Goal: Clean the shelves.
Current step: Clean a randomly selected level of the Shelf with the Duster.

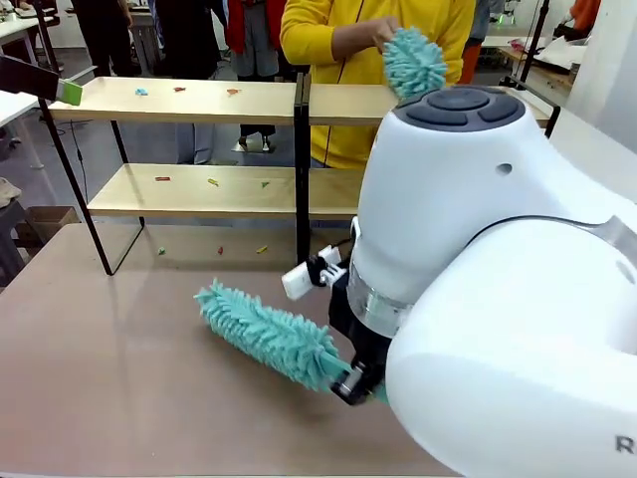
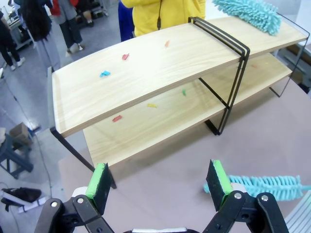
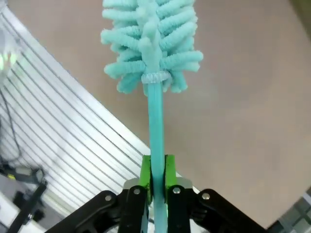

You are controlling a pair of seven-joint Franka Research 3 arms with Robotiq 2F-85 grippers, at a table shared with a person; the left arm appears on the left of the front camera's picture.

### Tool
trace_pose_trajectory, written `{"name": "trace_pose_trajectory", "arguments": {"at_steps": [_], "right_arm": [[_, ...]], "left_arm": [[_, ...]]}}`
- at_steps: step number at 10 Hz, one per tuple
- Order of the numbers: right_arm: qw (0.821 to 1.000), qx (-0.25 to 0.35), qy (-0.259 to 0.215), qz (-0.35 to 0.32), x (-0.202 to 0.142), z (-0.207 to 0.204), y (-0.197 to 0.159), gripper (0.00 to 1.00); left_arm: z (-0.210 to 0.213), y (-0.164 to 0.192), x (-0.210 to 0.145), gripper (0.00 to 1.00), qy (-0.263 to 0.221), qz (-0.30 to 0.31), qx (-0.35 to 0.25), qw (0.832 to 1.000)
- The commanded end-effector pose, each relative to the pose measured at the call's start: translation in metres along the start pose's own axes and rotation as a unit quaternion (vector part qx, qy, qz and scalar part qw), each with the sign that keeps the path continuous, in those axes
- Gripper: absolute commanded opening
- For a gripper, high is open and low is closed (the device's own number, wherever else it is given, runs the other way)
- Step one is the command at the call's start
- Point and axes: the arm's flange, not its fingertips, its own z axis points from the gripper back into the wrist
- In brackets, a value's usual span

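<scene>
The shelves (image 1: 199, 102) (image 2: 146, 73) stand across the far side of the beige tabletop, with small coloured scraps (image 1: 212, 182) (image 2: 105, 74) on both boards. My right gripper (image 1: 350, 384) (image 3: 156, 175) is shut on the thin handle of a teal fluffy duster (image 1: 269, 336) (image 3: 150, 43), whose head lies low over the tabletop in front of the shelves. My left gripper (image 1: 68, 92) (image 2: 159, 179) hangs open and empty above the left end of the shelves. A person in yellow holds a second teal duster (image 1: 414, 62) (image 2: 252, 13) on the top board's right section.
A few more scraps (image 1: 221, 250) lie on the tabletop (image 1: 119, 358) under the lower board. My right arm's large white body (image 1: 498, 289) blocks the right half of the front view. Other people stand behind the shelves.
</scene>
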Motion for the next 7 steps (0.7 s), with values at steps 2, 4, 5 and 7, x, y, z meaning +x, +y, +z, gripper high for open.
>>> {"name": "trace_pose_trajectory", "arguments": {"at_steps": [2, 4, 5, 7], "right_arm": [[0.996, 0.007, -0.063, -0.065, 0.049, -0.03, 0.004, 0.13], [0.996, -0.032, -0.035, -0.081, 0.078, -0.035, 0.008, 0.13], [0.993, -0.054, -0.042, -0.095, 0.088, -0.037, 0.008, 0.0], [0.987, -0.058, -0.05, -0.139, 0.11, -0.04, 0.001, 0.0]], "left_arm": [[0.0, 0.0, -0.001, 1.0, -0.002, 0.0, 0.003, 1.0], [0.0, 0.0, -0.001, 1.0, -0.002, 0.0, 0.003, 1.0], [0.0, 0.0, -0.001, 1.0, -0.002, 0.0, 0.003, 1.0], [0.0, 0.0, -0.001, 1.0, -0.002, 0.0, 0.003, 1.0]]}}
